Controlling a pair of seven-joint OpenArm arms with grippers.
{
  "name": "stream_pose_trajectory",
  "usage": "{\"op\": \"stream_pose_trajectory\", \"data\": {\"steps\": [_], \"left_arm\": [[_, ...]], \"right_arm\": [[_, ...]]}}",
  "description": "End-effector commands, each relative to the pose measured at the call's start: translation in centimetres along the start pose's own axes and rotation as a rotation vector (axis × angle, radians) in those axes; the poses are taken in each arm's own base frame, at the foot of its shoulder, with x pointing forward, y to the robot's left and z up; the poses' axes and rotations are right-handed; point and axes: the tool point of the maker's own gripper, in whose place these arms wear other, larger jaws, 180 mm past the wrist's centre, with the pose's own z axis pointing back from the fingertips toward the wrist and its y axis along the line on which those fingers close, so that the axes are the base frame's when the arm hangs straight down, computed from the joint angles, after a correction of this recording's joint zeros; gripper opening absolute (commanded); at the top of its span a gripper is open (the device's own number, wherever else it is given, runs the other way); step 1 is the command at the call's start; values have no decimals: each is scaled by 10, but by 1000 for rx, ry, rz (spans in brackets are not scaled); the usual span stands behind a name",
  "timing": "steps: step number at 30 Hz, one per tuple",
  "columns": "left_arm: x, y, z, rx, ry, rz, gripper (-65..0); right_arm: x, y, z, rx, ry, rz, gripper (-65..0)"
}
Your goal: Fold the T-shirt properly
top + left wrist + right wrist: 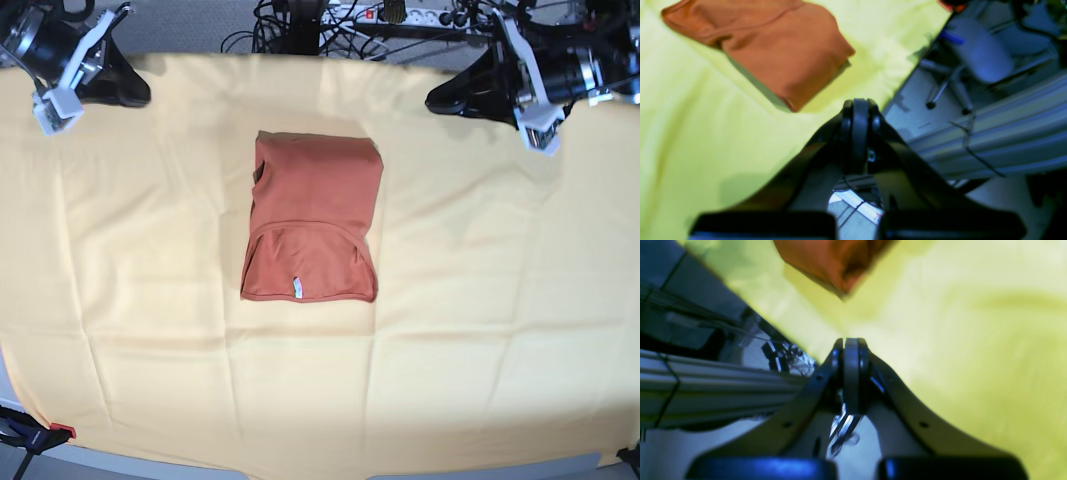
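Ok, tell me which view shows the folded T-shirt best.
The base view: the whole T-shirt lies folded on the yellow cloth, tag visible. The left wrist view shows most of it, blurred; the right wrist view only a corner.

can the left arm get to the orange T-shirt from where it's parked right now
Probably yes. The left gripper is shut and empty at the table's far corner, and only bare yellow cloth lies between it and the folded T-shirt.

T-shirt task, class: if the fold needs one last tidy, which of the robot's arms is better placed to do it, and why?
Neither clearly. The T-shirt lies folded mid-cloth; both claws are shut and pulled back to the far corners. Marginally the left claw, whose wrist view shows more of the shirt than the right claw.
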Motion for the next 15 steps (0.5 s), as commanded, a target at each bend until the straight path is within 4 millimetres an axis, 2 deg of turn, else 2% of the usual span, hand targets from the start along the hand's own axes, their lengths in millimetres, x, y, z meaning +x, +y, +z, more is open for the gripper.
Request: {"op": "stream_pose_trajectory", "data": {"steps": [1, 6, 9, 11, 15], "left_arm": [[1, -10, 5, -4, 2, -3, -650], [-39, -28, 26, 36, 139, 131, -650], [-72, -53, 33, 6, 248, 257, -650], [-84, -72, 36, -12, 266, 340, -650], [-101, -103, 43, -32, 304, 486, -650]], "right_arm": [[0, 4, 6, 6, -3, -5, -650], [-42, 23, 19, 20, 116, -130, -650], [-63, 39, 26, 41, 175, -202, -650], [-74, 49, 29, 66, 211, -240, -650], [-112, 68, 33, 141, 298, -391, -650]]}}
